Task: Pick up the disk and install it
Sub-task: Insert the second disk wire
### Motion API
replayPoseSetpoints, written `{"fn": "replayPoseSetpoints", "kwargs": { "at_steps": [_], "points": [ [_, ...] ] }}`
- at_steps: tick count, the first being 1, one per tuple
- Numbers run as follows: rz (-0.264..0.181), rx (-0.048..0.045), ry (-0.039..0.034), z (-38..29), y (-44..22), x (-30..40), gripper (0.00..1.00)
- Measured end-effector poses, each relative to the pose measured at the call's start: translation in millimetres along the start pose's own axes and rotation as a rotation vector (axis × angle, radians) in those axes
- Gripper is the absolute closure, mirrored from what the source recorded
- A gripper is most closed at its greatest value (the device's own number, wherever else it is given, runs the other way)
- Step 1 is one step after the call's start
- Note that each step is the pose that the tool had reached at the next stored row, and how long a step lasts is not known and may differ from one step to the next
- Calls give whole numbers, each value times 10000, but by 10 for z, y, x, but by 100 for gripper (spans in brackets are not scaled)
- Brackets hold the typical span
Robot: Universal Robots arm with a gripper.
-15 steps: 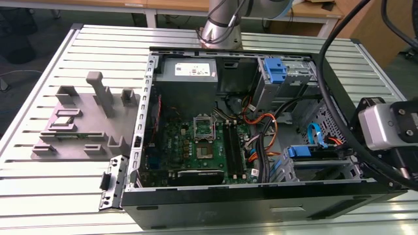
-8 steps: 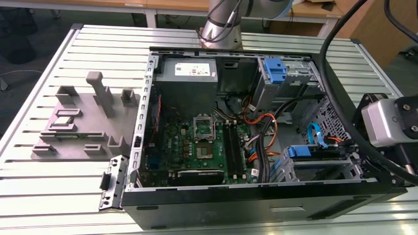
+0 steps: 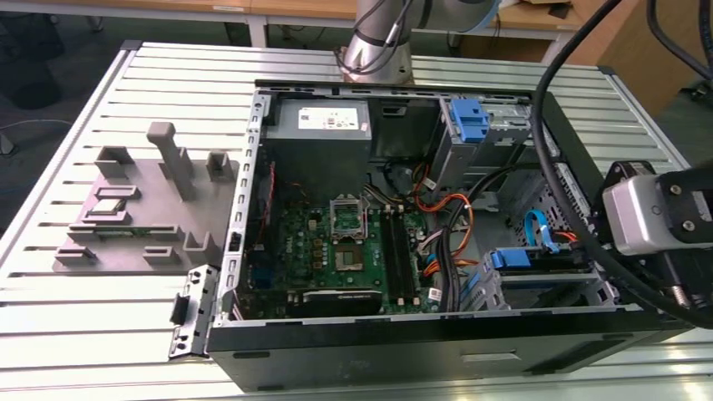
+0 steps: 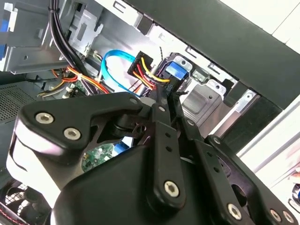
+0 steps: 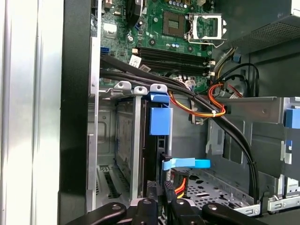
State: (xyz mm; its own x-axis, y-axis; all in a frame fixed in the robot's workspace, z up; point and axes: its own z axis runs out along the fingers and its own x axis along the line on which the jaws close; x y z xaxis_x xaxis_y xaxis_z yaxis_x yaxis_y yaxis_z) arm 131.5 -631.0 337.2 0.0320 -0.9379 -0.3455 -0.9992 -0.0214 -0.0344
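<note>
**While my pincer hangs at the drive cage, the disk stands edge-on in its bay**

As the second wrist view shows it, my pincer [image 4: 164,96] has its two black fingers [image 4: 159,126] drawn narrow, tip against tip. Whether they pinch anything between them I cannot tell. The tips sit just beside a black power connector [image 4: 140,63] with yellow, red and black wires.

The disk [image 5: 159,121] stands upright and edge-on in the metal drive cage [image 5: 124,140], a blue strip between the cage's silver rails. Its blue carrier tab [image 4: 177,71] lies just past my fingertips in the second wrist view. A blue data cable [image 5: 180,163] curls across just beside the disk's lower end.

From the exterior view, the open computer case [image 3: 368,351] lies on its side on a slotted aluminium table [image 3: 112,317]. The disk's blue end [image 3: 513,257] is in the cage at the exterior view's right, near my wrist. The green motherboard [image 3: 346,242] fills the case's middle, with the grey power supply [image 3: 323,121] beyond it. An upright blue bracket [image 3: 472,121] stands on the far cage, well apart from the disk. A grey parts fixture [image 3: 145,209] rests on the table at the exterior view's left.
</note>
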Motion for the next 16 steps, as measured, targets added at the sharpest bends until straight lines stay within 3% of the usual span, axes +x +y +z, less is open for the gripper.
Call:
{"fn": "replayPoseSetpoints", "kwargs": {
  "at_steps": [6, 7, 11, 13, 16],
  "points": [
    [-13, 34, 7, 44, 15, 16, 82],
    [-15, 33, 59, 47, 15, 15, 82],
    [-33, 17, 481, 70, 16, 5, 82],
    [-41, 13, 556, 76, 16, -4, 82],
    [-44, 11, 567, 78, 17, -9, 82]
  ]
}}
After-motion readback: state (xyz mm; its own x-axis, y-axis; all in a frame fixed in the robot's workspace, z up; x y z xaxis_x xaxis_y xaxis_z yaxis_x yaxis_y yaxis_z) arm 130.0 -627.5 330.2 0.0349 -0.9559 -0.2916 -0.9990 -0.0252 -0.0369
